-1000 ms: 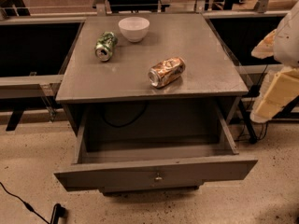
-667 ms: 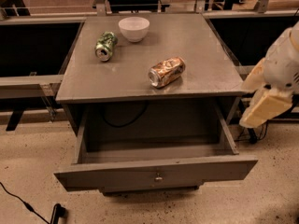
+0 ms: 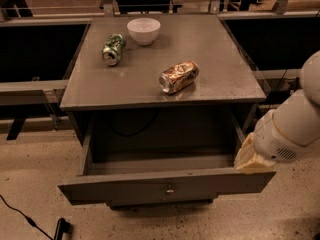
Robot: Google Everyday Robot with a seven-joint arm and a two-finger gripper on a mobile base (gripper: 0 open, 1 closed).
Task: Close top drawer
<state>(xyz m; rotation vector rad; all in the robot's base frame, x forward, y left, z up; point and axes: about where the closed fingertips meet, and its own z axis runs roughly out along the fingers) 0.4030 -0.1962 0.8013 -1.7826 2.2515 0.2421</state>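
Observation:
The top drawer (image 3: pixel 150 186) of the grey cabinet is pulled far out toward me, its shallow box open and empty, with a small round metallic knob (image 3: pixel 170 189) at the centre of its long front panel. My gripper (image 3: pixel 251 160) comes in from the right on a white arm and sits at the drawer's right front corner, just above the panel's top edge. Whether it touches the panel I cannot tell.
On the cabinet top (image 3: pixel 220 64) lie a green can (image 3: pixel 113 49) on its side, a white bowl (image 3: pixel 144 30) and a crushed brown can (image 3: pixel 178 77). Dark tables flank the cabinet left and right. A black cable and plug (image 3: pixel 61 229) lie on the speckled floor at lower left.
My arm has swung down and left, from beside the cabinet's right edge to the drawer's right front corner. The drawer has not moved.

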